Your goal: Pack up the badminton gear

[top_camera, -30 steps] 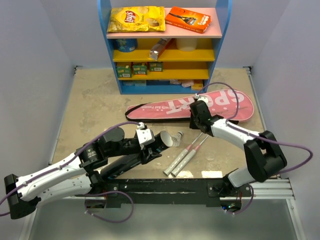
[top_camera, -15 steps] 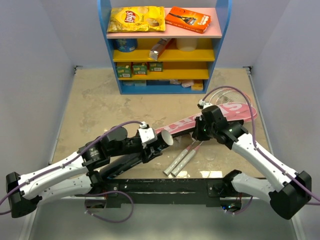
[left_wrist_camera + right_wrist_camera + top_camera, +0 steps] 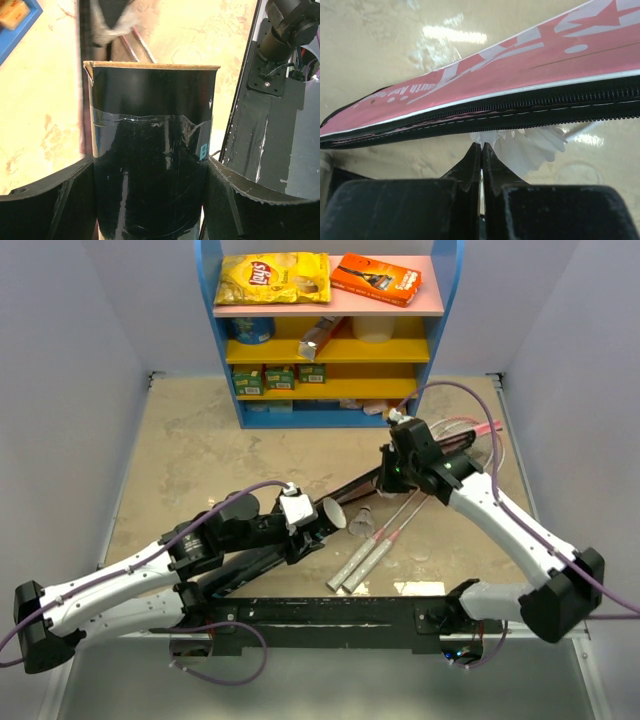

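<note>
My left gripper [image 3: 303, 529] holds the long black tube [image 3: 250, 565]. The tube's open end points right, toward the small white shuttlecock [image 3: 362, 524] on the table. In the left wrist view the tube [image 3: 150, 165] fills the gap between my left gripper's [image 3: 150, 200] jaws. My right gripper [image 3: 393, 477] is shut on another white shuttlecock at the zip edge of the pink bag [image 3: 462, 440] and holds the bag tilted up on edge. In the right wrist view the shut gripper [image 3: 481, 146] holds this shuttlecock at the bag's [image 3: 520, 55] open zipper. Two white-handled rackets [image 3: 362, 558] lie beside it, their heads hidden.
A blue shelf unit [image 3: 330, 418] stands at the back, with a yellow crisp packet [image 3: 272, 278] and an orange box [image 3: 376, 277] on top. A black rail [image 3: 330, 615] with the arm bases runs along the near edge. Grey walls close in both sides.
My right gripper has swung back and up with the bag's edge, lifting the flat bag onto its side. The left arm has edged the tube slightly right.
</note>
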Action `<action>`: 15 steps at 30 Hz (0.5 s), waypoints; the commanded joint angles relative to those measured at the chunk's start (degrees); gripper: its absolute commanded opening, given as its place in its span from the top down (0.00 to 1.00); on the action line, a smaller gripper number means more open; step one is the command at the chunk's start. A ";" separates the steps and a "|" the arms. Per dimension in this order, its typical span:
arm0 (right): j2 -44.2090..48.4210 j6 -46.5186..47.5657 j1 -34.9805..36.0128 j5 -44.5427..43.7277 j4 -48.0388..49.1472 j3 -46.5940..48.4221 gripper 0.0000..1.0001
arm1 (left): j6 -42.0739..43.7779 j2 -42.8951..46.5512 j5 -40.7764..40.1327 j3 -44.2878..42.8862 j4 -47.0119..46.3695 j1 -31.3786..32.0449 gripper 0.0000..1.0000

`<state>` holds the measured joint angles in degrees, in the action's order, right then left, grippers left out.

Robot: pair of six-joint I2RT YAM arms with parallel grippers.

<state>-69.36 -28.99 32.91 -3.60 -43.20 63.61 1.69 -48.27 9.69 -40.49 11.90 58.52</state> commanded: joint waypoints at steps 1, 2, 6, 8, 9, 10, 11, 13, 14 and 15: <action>-11.09 -0.45 -1.09 -0.37 6.37 9.32 1.00 | -2.57 1.69 -0.99 -0.99 0.14 0.01 1.00; -13.84 -0.28 -1.79 0.42 6.64 11.07 1.00 | -2.57 1.86 -0.99 -0.91 0.23 0.01 1.00; -27.38 1.39 -2.85 3.24 5.41 20.12 1.00 | -2.66 2.83 -0.55 -0.82 0.05 0.10 1.00; -32.14 1.75 -3.02 3.51 5.32 21.63 1.00 | -2.66 3.35 -0.55 -0.64 0.23 0.10 1.00; -32.85 2.10 -3.02 4.64 5.49 21.81 1.00 | -2.75 3.36 -0.55 -0.56 0.40 0.01 1.00; -33.81 2.27 -2.94 4.82 5.67 21.82 1.00 | -2.75 3.53 -0.55 -0.55 0.49 0.01 1.00; -33.99 2.45 -3.02 4.74 5.76 21.29 1.00 | -2.66 3.88 -0.55 -0.47 0.49 0.01 1.00; -34.26 3.24 -3.11 4.13 6.20 19.98 1.00 | -2.75 4.24 -0.55 -0.38 0.49 0.01 1.00; -34.26 3.50 -3.28 4.38 5.85 19.45 1.00 | -2.66 4.50 -0.55 -0.38 0.49 0.01 1.00; -33.82 3.94 -3.20 4.73 5.41 18.48 1.00 | -2.57 4.59 -0.64 -0.38 0.40 0.10 1.00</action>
<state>-106.13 -27.33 30.13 -0.05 -38.13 82.91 1.67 -45.21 9.32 -40.49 13.02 58.52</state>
